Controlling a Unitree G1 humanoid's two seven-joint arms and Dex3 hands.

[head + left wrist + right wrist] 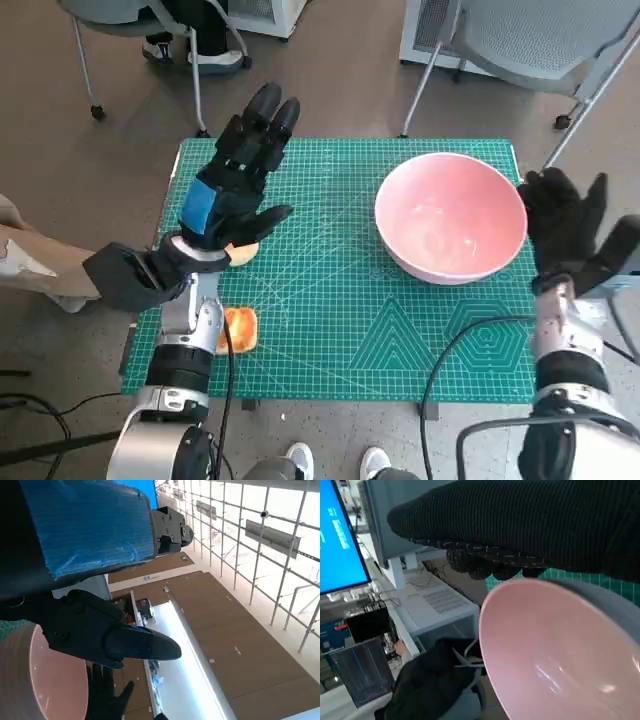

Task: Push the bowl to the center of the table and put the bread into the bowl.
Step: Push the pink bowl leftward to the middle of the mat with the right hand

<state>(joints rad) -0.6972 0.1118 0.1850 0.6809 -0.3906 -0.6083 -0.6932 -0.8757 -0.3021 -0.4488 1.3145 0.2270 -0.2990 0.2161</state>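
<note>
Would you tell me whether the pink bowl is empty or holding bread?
Empty: the pink bowl shows only its bare inside.

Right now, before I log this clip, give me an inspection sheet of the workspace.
Surface: green cutting mat covering the small table.
Job's things: pink bowl, empty, at the mat's right side, off centre; two bread pieces on the left, one partly hidden under the left hand.
Clutter: nothing seen.
Hands: left hand raised over the mat, fingers spread, holding nothing; right hand open beside the bowl's right rim, contact unclear.
Cables: black cable looping over the mat's near right corner.
Surroundings: chair beyond the table; a person's shoes.
</note>
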